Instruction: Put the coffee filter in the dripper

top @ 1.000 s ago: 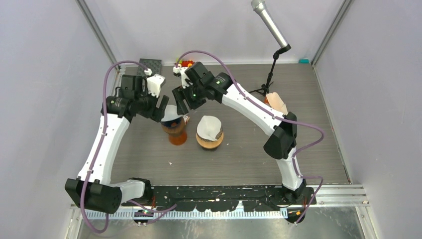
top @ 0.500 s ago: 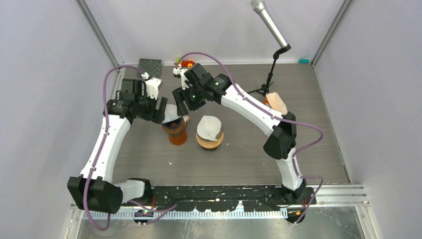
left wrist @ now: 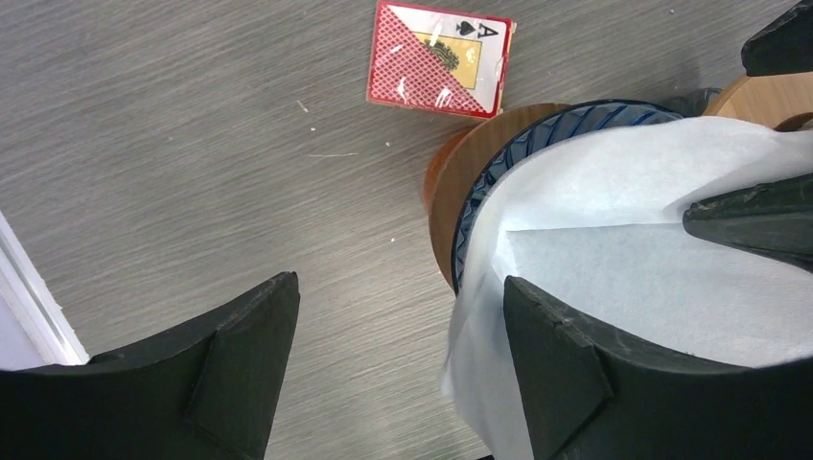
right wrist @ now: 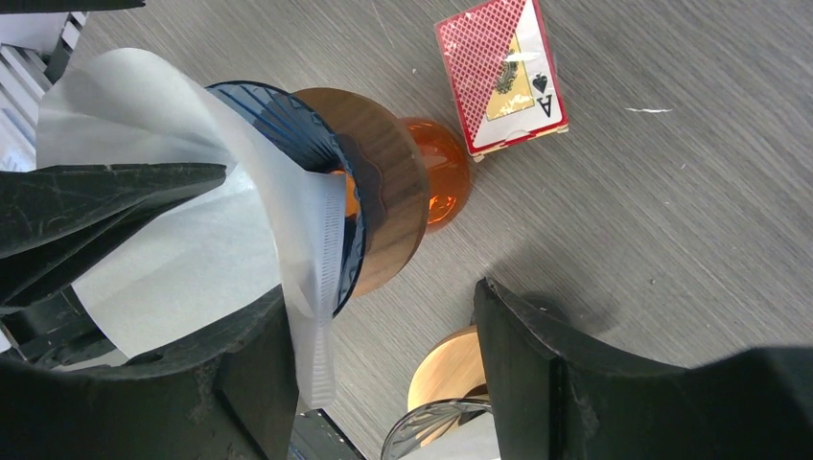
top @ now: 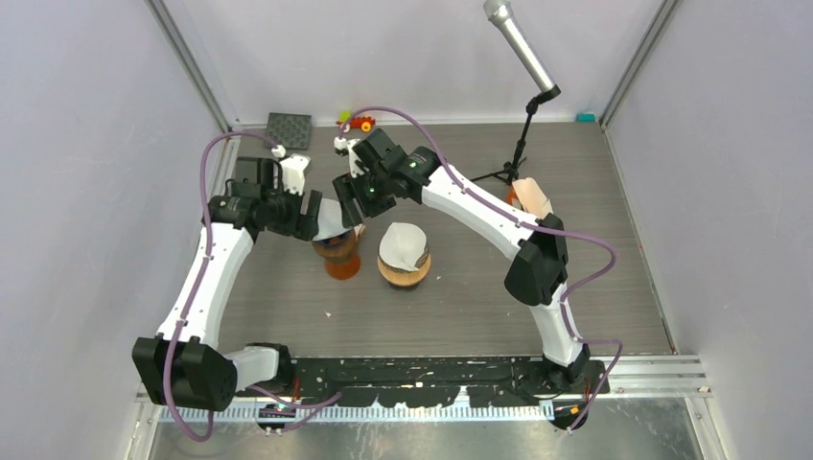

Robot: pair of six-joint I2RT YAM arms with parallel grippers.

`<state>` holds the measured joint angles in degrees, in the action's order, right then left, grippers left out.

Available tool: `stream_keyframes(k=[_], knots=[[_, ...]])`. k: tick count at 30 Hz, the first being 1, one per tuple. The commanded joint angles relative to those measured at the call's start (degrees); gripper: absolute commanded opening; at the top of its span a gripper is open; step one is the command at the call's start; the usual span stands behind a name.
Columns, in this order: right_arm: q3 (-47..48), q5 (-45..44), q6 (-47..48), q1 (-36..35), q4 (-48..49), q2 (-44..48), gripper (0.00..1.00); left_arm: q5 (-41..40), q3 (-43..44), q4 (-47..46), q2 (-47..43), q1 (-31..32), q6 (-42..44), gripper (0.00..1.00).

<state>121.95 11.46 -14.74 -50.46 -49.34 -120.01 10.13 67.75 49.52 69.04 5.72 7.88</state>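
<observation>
A white paper coffee filter (top: pixel 331 218) is held over the blue ribbed dripper (left wrist: pixel 499 172), which has a wooden collar (right wrist: pixel 388 192) and stands on an orange glass carafe (top: pixel 340 261). My left gripper (top: pixel 312 213) is open at the filter's left side. In the left wrist view the left gripper (left wrist: pixel 398 287) has the filter (left wrist: pixel 623 259) edge against one of its fingers (left wrist: pixel 575 374). My right gripper (top: pixel 350 196) is open at the filter's far right side. In the right wrist view the right gripper (right wrist: pixel 379 297) has the filter (right wrist: pixel 192 240) edge hanging between its jaws.
A second dripper with a filter (top: pixel 404 251) stands just right of the carafe. A red playing-card box (left wrist: pixel 441 67) lies behind it. A microphone stand (top: pixel 522 144), a stack of filters (top: pixel 532 199), a black plate (top: pixel 288 129) and a small toy (top: pixel 360 122) are toward the back.
Both grippers have shifted slightly, staying at the filter's two sides. The filter remains held over the dripper and both grippers stay open.
</observation>
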Motion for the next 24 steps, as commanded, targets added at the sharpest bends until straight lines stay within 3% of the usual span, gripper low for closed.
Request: stream_keyframes(k=[1,24], knots=[[-0.4,-0.8,-1.8,-0.4,2.4,-0.7,0.67,0.9,-1.6,-3.2,-2.2,-0.6,-1.3,0.79],[-0.1,-2.1,-1.1,-0.5,2.0,-1.4,0.67,-0.2,-4.8,-5.2,-1.9,-1.1,-1.5,0.79]])
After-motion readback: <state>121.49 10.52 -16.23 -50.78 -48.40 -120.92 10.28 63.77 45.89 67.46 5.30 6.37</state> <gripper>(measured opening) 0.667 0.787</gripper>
